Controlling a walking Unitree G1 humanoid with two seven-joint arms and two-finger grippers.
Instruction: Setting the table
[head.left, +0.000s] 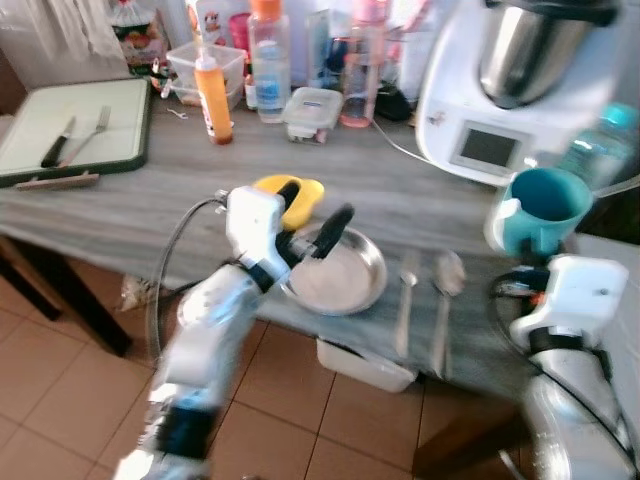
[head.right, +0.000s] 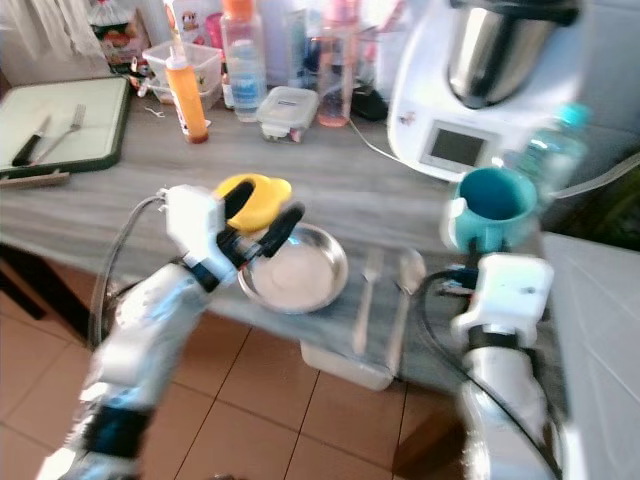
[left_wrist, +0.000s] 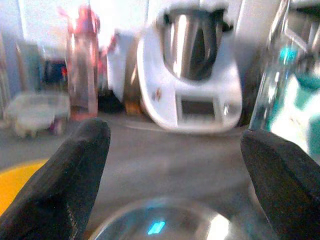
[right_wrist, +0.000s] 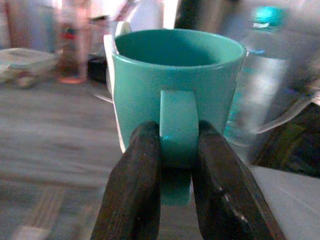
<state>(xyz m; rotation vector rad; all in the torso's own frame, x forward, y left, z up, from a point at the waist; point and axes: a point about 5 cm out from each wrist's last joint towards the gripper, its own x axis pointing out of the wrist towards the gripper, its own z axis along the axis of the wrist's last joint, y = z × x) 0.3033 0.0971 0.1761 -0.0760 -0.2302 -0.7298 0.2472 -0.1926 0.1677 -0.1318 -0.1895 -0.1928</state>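
Note:
A teal mug (head.left: 545, 207) hangs above the table's right end, and my right gripper (right_wrist: 177, 165) is shut on its handle (right_wrist: 177, 125). A round metal plate (head.left: 338, 275) lies near the table's front edge, with a fork (head.left: 406, 300) and a spoon (head.left: 446, 290) laid to its right. My left gripper (head.left: 312, 222) stands open well above the plate, its fingers (left_wrist: 65, 185) wide apart. A yellow bowl (head.left: 290, 197) sits just behind it.
A white kitchen machine (head.left: 520, 90) with a steel bowl stands at the back right, beside a water bottle (head.left: 600, 145). Bottles and food boxes (head.left: 312, 110) crowd the back. A green tray (head.left: 75, 125) with a knife and fork lies at the left.

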